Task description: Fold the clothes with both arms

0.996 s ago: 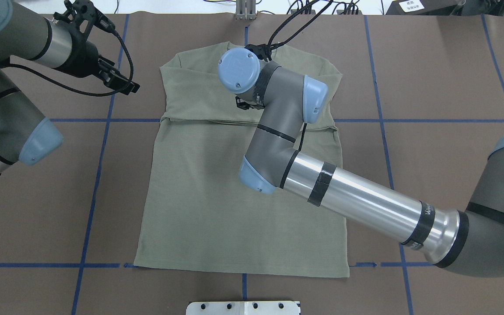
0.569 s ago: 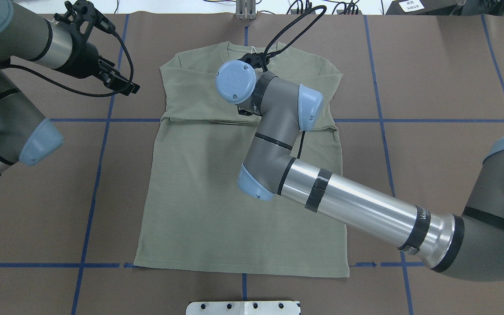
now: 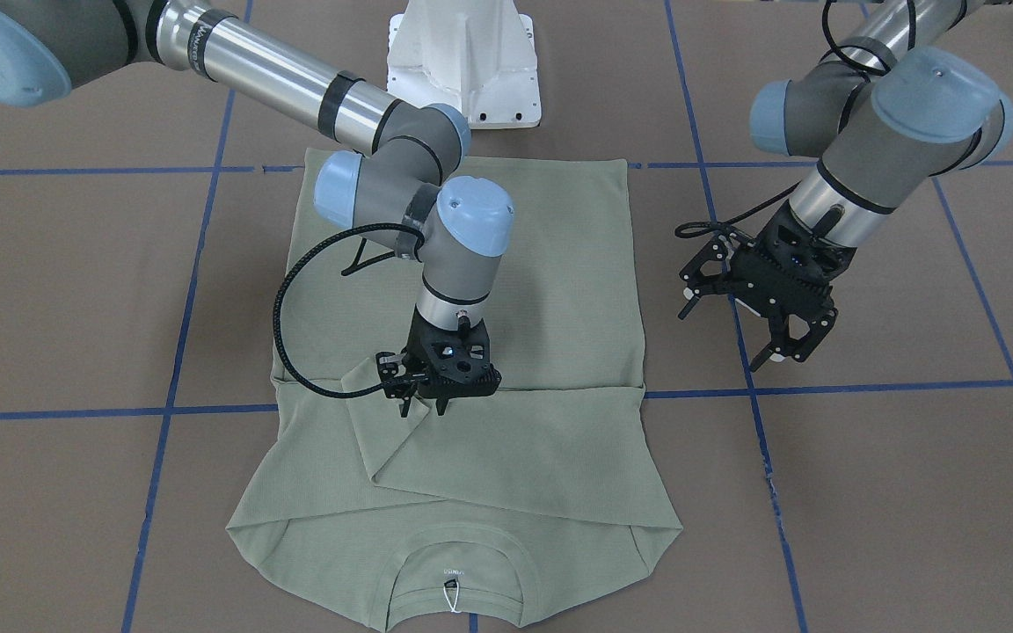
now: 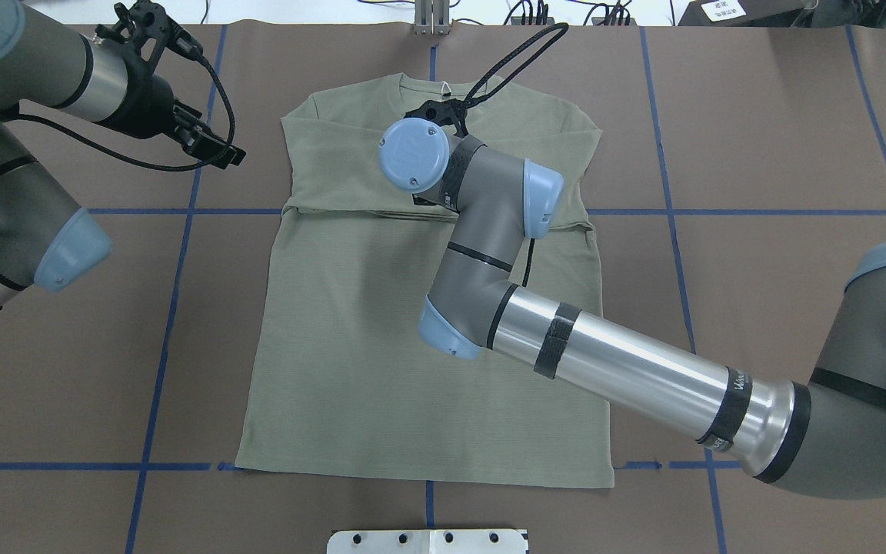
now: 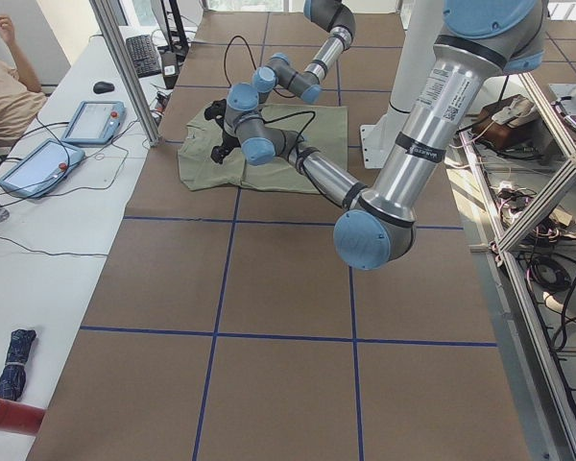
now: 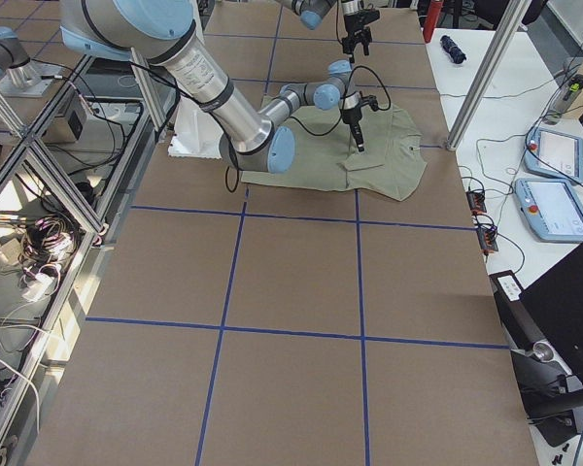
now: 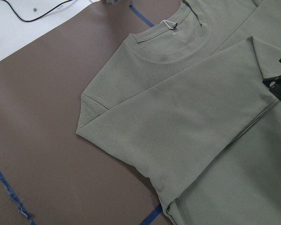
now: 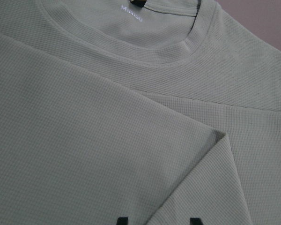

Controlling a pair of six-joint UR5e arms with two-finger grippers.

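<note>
Centre frame, our right end effector (image 3: 423,405), fingers parted, sits over the folded sleeve of the sage-green shirt (image 3: 550,290), spread flat mid-desk (image 3: 911,492); our left end effector (image 3: 785,352), at right, hangs released.

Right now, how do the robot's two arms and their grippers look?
The left arm and right arm are grey jointed tubes with silver sections, light-blue caps and black bands. The left gripper and right gripper are black, two-fingered, with black cables.
</note>
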